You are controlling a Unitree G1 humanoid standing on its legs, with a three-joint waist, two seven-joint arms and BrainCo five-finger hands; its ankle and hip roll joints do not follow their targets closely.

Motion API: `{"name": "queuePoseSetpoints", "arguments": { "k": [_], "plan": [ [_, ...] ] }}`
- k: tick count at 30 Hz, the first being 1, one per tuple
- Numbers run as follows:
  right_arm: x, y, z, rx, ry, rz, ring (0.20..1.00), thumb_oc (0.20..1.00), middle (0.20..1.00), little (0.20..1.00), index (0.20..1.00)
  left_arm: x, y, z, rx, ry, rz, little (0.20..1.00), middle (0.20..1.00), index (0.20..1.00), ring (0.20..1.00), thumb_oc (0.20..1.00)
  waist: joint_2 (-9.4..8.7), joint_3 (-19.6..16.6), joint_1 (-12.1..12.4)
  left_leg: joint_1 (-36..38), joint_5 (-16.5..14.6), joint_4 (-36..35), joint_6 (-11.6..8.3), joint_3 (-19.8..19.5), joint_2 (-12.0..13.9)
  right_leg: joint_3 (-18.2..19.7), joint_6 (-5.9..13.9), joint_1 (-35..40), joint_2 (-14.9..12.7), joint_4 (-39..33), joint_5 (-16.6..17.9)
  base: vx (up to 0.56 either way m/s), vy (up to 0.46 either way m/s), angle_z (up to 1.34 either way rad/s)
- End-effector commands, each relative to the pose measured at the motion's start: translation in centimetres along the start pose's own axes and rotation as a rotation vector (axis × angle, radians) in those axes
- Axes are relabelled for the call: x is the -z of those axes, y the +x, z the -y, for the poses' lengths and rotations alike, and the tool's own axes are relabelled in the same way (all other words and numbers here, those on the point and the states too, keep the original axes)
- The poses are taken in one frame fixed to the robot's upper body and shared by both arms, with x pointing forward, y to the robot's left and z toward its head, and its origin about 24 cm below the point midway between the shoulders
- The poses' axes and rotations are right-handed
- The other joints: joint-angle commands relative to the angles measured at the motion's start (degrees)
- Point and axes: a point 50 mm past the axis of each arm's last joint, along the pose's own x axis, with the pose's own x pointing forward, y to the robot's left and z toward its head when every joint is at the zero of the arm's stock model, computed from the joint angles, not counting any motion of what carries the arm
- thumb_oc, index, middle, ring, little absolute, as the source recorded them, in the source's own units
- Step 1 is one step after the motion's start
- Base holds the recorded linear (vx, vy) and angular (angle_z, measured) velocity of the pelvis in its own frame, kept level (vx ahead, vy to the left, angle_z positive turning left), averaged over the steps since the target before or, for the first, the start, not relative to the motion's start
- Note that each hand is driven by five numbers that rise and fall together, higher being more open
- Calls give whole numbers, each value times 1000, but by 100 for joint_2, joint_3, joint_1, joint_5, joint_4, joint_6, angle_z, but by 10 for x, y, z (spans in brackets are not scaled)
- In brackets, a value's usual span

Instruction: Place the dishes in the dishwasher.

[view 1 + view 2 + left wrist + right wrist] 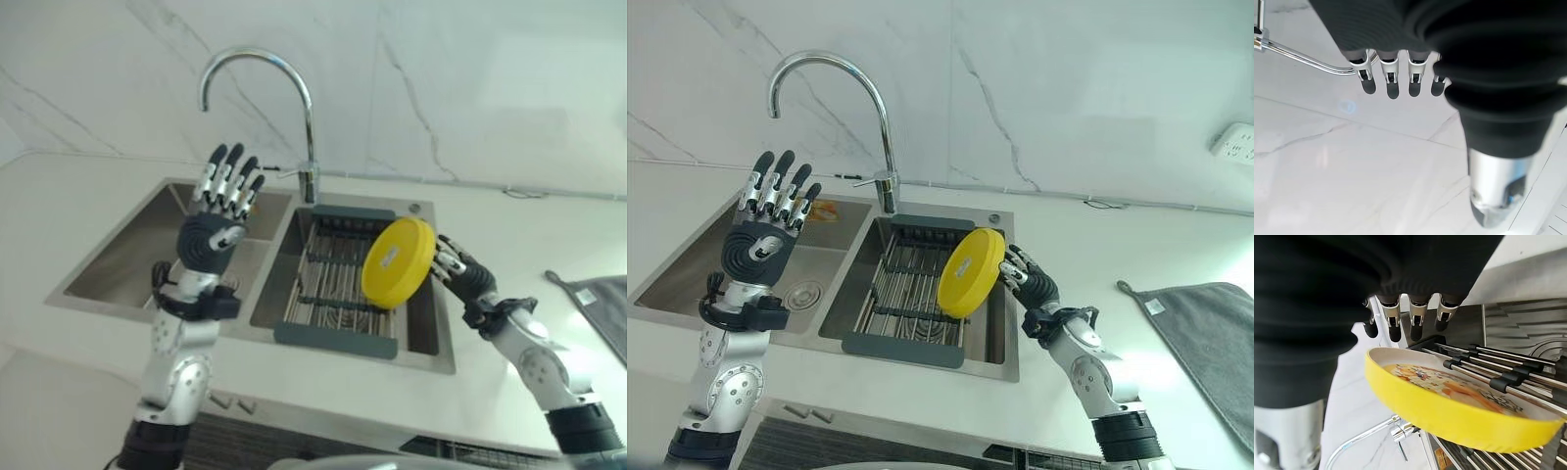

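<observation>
A round yellow plate (397, 262) with a printed picture on its inner face (1449, 384) stands on edge in the right side of the dish rack (906, 294). My right hand (1036, 282) reaches open for its rim from the right, fingers (1418, 320) behind it and the thumb on the other side. My left hand (217, 227) is raised upright over the left sink basin (686, 269), its fingers (1393, 85) straight and spread, holding nothing.
A tall curved chrome tap (294, 88) stands behind the double sink, between the basins. The grey rack spans the right basin. A small orange item (823, 209) lies at the back of the left basin. A grey towel (1205, 333) lies on the counter at the right.
</observation>
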Motion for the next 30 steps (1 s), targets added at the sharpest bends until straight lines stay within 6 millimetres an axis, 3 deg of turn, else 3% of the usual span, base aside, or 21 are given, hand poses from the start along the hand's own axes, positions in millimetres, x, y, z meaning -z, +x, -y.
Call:
{"name": "queuePoseSetpoints", "arguments": {
  "k": [1,30],
  "plan": [
    [-25,14,-13,-94,-9,72,1000,1000,1000,1000,1000,-15,13,2,69,85,51,1000,1000,1000,1000,1000,-400,-63,188,215,-873,66,-48,357,228,-130,290,221,-426,-8,-529,6,6,5],
    [-19,27,-25,-117,59,20,1000,1000,1000,1000,1000,-12,16,5,61,81,30,1000,1000,1000,1000,1000,-421,-10,355,269,-880,66,-38,230,206,-226,261,332,-406,-8,-558,2,-1,0]
  ]
}}
